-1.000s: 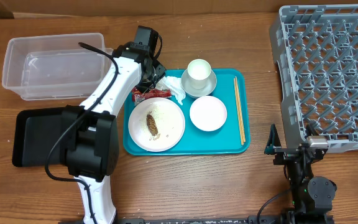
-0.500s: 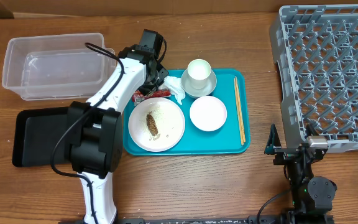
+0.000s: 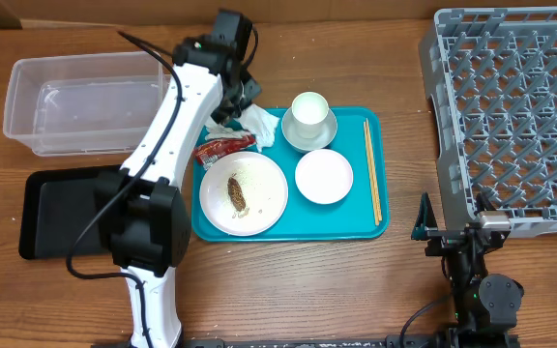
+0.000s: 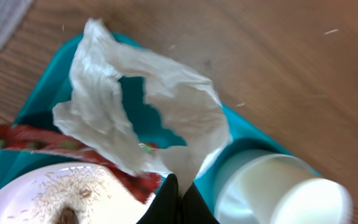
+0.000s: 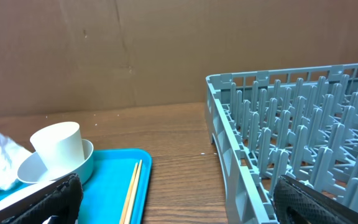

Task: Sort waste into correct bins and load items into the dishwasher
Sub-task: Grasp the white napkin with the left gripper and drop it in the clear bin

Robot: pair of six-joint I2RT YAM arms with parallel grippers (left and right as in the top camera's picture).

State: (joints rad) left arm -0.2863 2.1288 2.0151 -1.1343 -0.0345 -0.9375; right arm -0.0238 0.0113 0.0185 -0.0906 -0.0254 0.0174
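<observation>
Over the back-left corner of the teal tray [image 3: 351,220], left hand [image 4: 178,186] is pinching a crumpled white tissue [image 4: 135,106] — fingers together on its edge, sheet spreading out over the tray corner. Red wrapper [image 3: 222,147] is lying beside the tissue, touching the rim of the white plate [image 3: 277,188] (brown food [image 3: 236,192] and rice grains [image 4: 67,186] on it). Right hand [image 5: 176,183] is held high by the dish rack [image 3: 515,116] — fingers wide apart, holding nothing. Clear tub [image 3: 85,101] and black tray [image 3: 61,213] are sitting on the counter [image 3: 307,290], left of the arm.
</observation>
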